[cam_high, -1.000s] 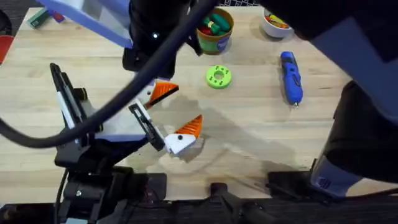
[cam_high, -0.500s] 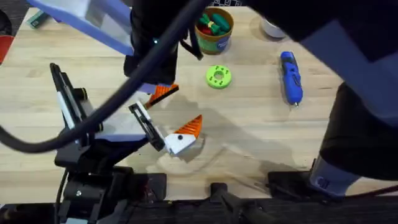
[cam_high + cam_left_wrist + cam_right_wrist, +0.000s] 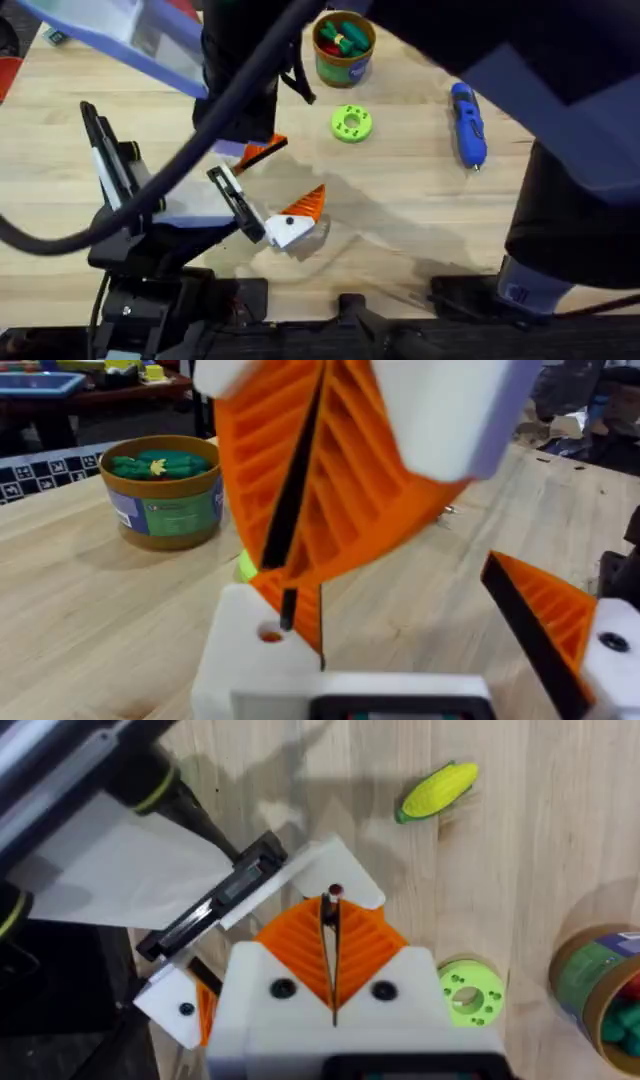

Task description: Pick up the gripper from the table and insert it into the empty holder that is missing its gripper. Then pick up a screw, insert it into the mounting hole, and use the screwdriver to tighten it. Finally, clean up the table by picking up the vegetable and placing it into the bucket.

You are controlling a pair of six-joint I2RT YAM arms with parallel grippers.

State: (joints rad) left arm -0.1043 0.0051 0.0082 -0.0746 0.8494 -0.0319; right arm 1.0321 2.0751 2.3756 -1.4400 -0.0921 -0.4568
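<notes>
One yellow-and-green corn cob (image 3: 436, 792) lies on the bench (image 3: 400, 220), apart from the single green bucket (image 3: 343, 48) and one blue screwdriver (image 3: 467, 123). The right hand (image 3: 328, 935) pinches a thin dark screw (image 3: 325, 910) over the white holder (image 3: 330, 880); the left hand is open.

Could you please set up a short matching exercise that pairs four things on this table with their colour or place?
Things:
1. screwdriver
2. vegetable
3. bucket
4. disc with holes

Descriptions:
A. green cup with a tan rim, toy pieces inside
B. blue, lying on the table by itself
C. flat, bright green, just in front of the bucket
D. yellow with a green end, lying loose on the wood

Pairs: 1-B, 2-D, 3-A, 4-C
</notes>
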